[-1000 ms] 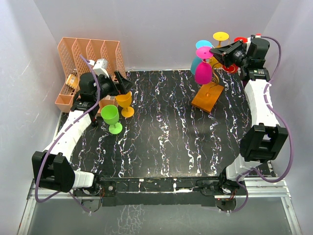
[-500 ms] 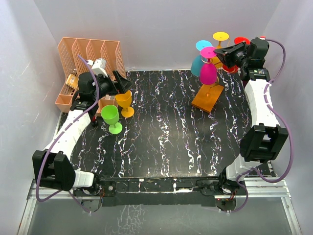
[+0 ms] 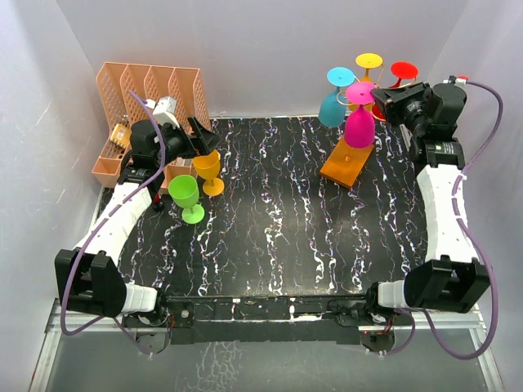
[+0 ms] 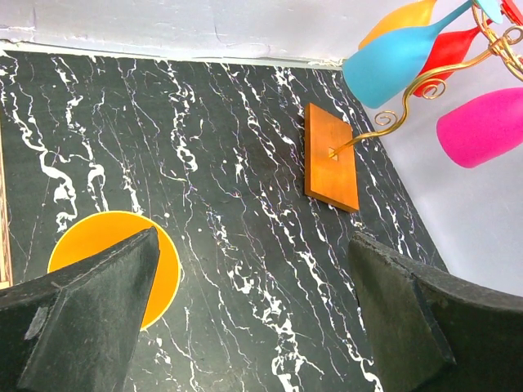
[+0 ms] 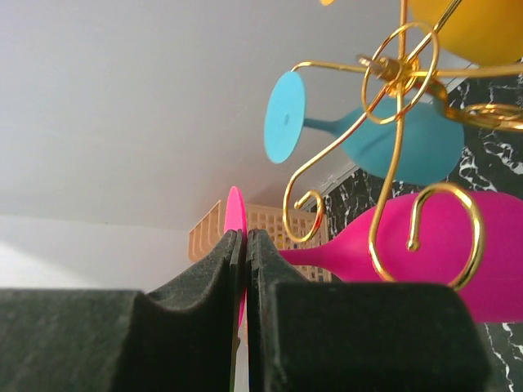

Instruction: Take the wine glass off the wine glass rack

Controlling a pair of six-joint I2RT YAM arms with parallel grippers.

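Over at the far right, the right tool [image 5: 245,236] is clenched on the thin foot of the pink wine glass [image 3: 358,129], which hangs bowl-down against the curled arms of the wine glass rack [image 3: 346,163]. The left tool [image 4: 253,243] gapes released above an orange glass [image 3: 209,170] on the tabletop [image 3: 278,220].

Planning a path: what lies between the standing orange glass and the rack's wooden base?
Only bare tabletop separates the orange glass from the rack base; the top view shows it.

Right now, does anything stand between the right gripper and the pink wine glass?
No: the right gripper is shut on the pink wine glass's foot. Only the wine glass rack's gold curl crosses in front of its bowl.
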